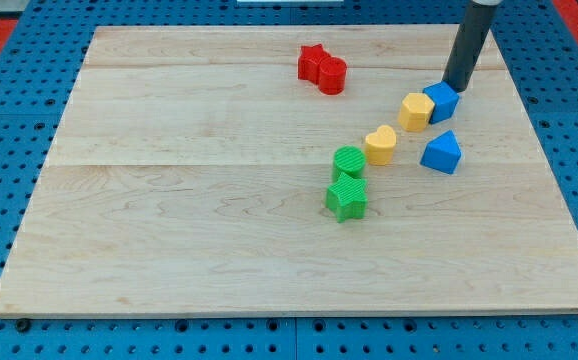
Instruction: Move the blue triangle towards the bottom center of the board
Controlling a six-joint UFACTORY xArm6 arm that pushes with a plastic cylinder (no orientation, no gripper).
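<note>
Now my tip (457, 88), a bare rod holding nothing, touches the blue cube (442, 101), with the blue triangle (442, 152) just below it toward the view's bottom.

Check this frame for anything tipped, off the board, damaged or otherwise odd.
Nothing stands out. All blocks sit flat on the wooden board: red pair, yellow hexagon, blue cube, yellow heart, blue triangle, green pair. My tip is at the blue cube's top edge, not the triangle.
</note>
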